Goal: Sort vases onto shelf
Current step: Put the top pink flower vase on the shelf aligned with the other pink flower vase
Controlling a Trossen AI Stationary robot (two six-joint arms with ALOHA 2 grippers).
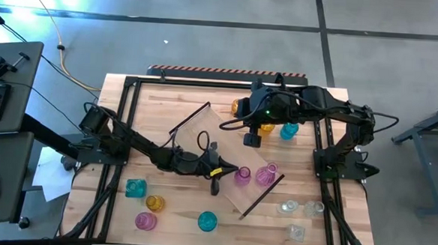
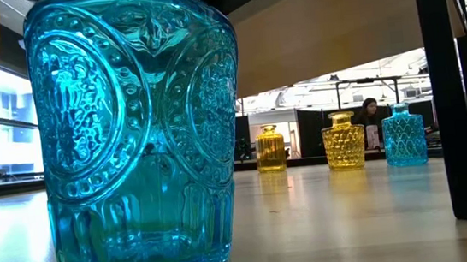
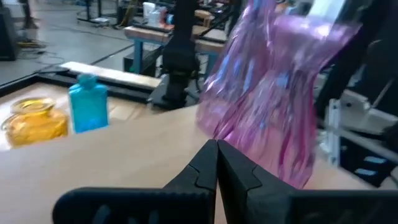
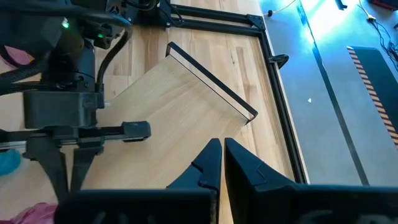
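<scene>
The shelf (image 1: pixel 225 149) is a light-wood board with dark end pieces, lying slantwise across the table's middle. Two pink vases (image 1: pixel 242 176) (image 1: pixel 266 174) stand on its near part. My left gripper (image 1: pixel 230 170) is shut and roughly level, its tips right at the left pink vase (image 3: pixel 273 93), which looks tilted and blurred in the left wrist view. My right gripper (image 4: pixel 221 152) is shut and hangs high over the shelf's far part (image 4: pixel 186 124) with nothing in it. A teal vase (image 2: pixel 140 140) fills the low view. My left gripper has its shut fingertips (image 3: pixel 208 155) close against the lower body (image 3: pixel 239 134) of the pink vase, coming level from the table's left. I cannot tell whether they touch it. The vase's foot stays on the shelf.
Amber (image 1: pixel 238 106), yellow (image 1: pixel 266 127) and teal (image 1: pixel 288 131) vases stand behind the shelf. Near left are teal (image 1: pixel 135 187), amber (image 1: pixel 155 203), pink (image 1: pixel 146 221) and teal (image 1: pixel 208 222) vases. Clear vases (image 1: pixel 297 213) stand near right. A black frame (image 1: pixel 129 118) rims the table.
</scene>
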